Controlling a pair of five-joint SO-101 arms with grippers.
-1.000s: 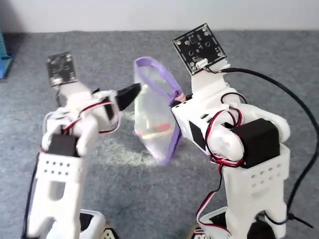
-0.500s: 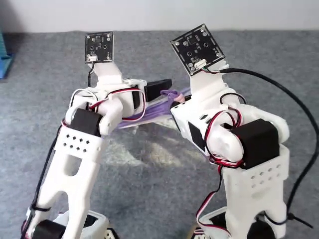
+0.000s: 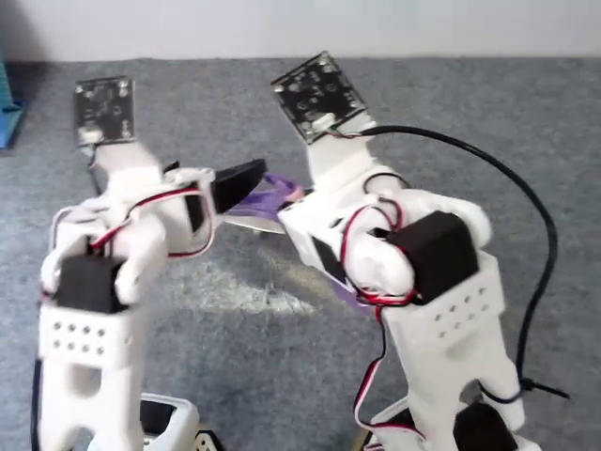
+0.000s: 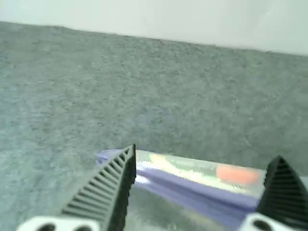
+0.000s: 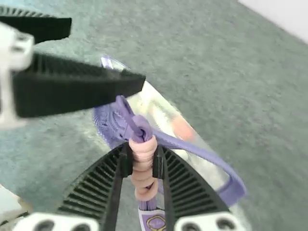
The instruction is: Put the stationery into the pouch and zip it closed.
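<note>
The clear pouch (image 3: 266,199) with purple trim is held up off the carpet between the two arms, lying nearly flat. Stationery shows through it as an orange blur (image 4: 236,174). My right gripper (image 5: 140,149) is shut on the pink zipper pull (image 5: 142,161) at the pouch's (image 5: 166,115) purple end. My left gripper (image 4: 206,155) is open, with its black fingers (image 4: 113,185) on either side of the pouch's (image 4: 192,171) long edge, not clamped on it. In the right wrist view, the left gripper's fingers (image 5: 72,89) sit just beyond the zipper pull. Seen from above, a black left finger (image 3: 239,177) points at the pouch.
Grey carpet (image 3: 488,122) covers the table, bare behind and to both sides of the arms. A blue object (image 3: 7,113) sits at the far left edge. A black cable (image 3: 512,188) loops off the right arm.
The pouch showed its broad clear face from above a second ago and now shows only a narrow part, much of it hidden by the right arm. The left arm swung in toward it and then drew back left. The right arm shifted left with the zipper pull.
</note>
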